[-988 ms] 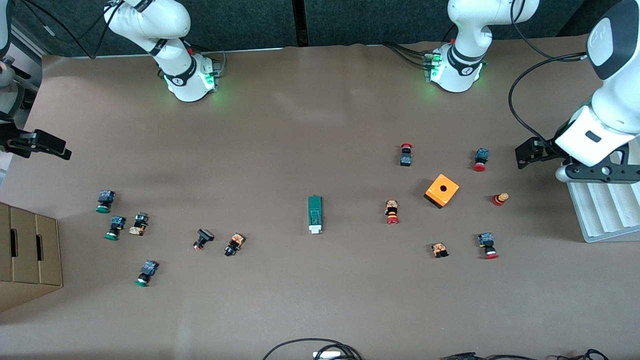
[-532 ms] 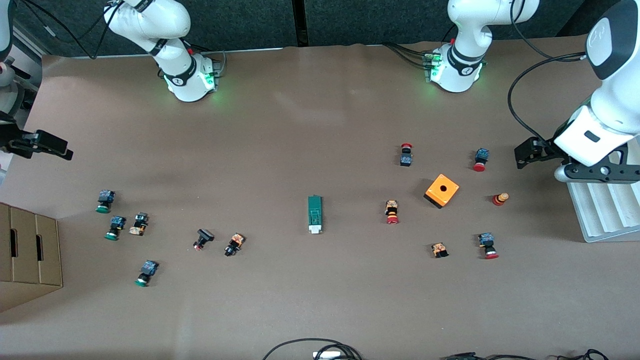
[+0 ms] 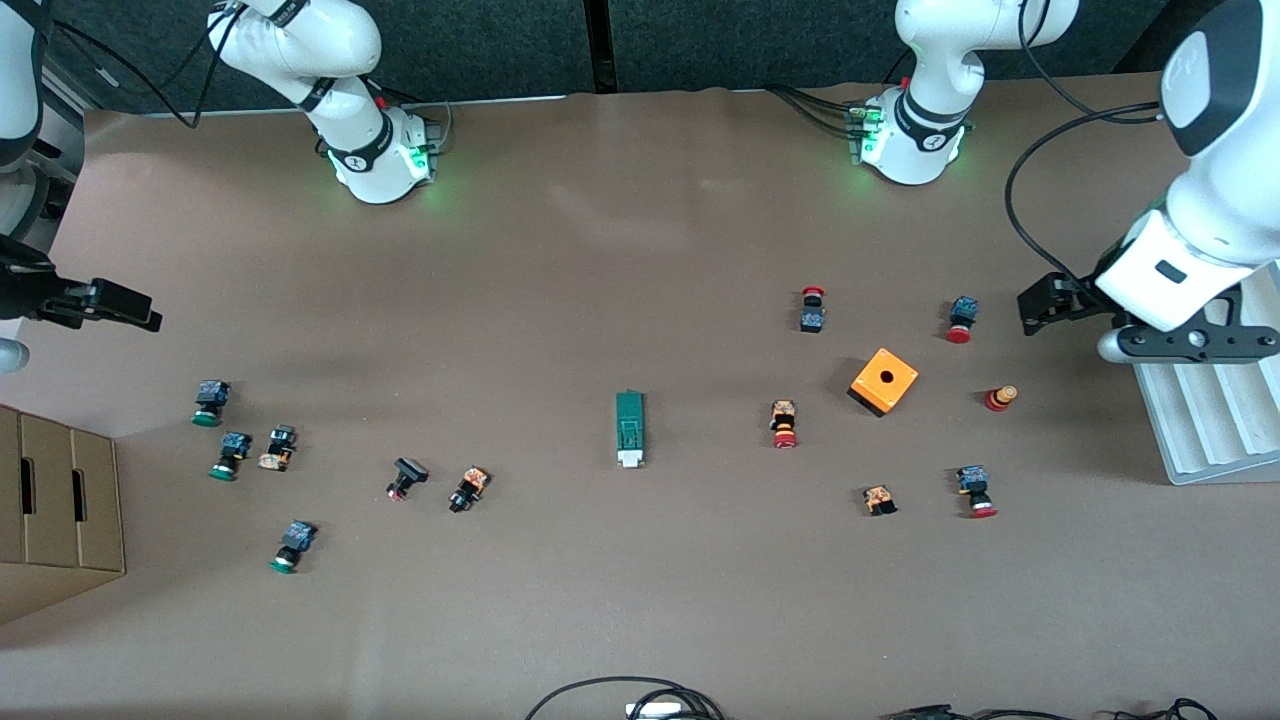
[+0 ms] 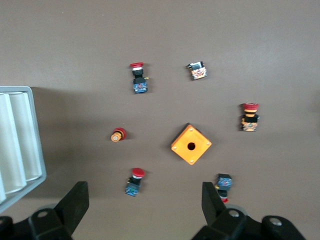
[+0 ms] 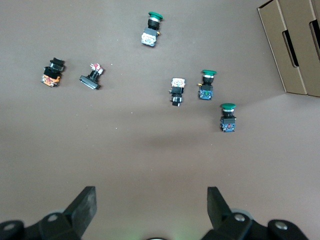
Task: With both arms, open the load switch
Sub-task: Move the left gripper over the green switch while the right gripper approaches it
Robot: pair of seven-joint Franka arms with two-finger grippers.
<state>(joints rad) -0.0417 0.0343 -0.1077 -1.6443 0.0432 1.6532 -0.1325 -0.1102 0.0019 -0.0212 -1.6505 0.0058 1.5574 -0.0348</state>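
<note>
The brown paper-covered table [image 3: 640, 220] is matte and faintly creased. At the right arm's end stands a slotted cardboard box [image 3: 55, 505]; at the left arm's end lies a white ribbed plastic tray [image 3: 1215, 420]. Both white arms bend out from their bases and hang in the air over the table's ends. The left gripper [image 4: 145, 212] hovers over the table beside the tray, fingers spread wide and empty; the right gripper [image 5: 150, 207] hovers over bare table farther from the front camera than the green-capped push buttons [image 3: 205, 402], likewise wide open and empty. An orange cube [image 3: 884, 381] with a round hole sits among red-capped push buttons [image 3: 784, 424]. The load switch [image 3: 629, 428], a narrow dark-green bar with a white end nearest the front camera, lies flat mid-table, well apart from both grippers.
</note>
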